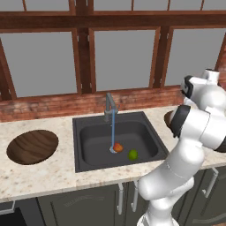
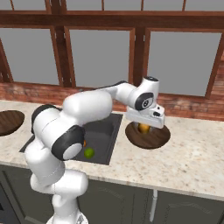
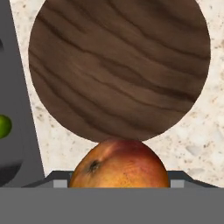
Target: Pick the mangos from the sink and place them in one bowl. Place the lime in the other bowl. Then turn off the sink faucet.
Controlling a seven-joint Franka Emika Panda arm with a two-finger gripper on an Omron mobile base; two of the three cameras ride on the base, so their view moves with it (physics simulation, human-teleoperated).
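Observation:
My gripper (image 2: 144,127) hangs just above the right wooden bowl (image 2: 149,137), shut on an orange-yellow mango (image 2: 144,127). In the hand view that mango (image 3: 119,164) sits between the fingertips, with the bowl (image 3: 118,65) right beyond it. The orange-red mango (image 1: 118,147) lies in the dark sink (image 1: 95,139) under the water stream, and the green lime (image 1: 132,154) rests beside it. Water runs from the grey faucet (image 1: 109,107). The other wooden bowl (image 1: 32,146) stands on the counter left of the sink.
A brick ledge and wooden-framed windows run behind the speckled counter (image 1: 48,174). My own arm (image 1: 194,128) covers most of the right bowl in the left base view. The lime (image 3: 3,126) shows at the left edge of the hand view.

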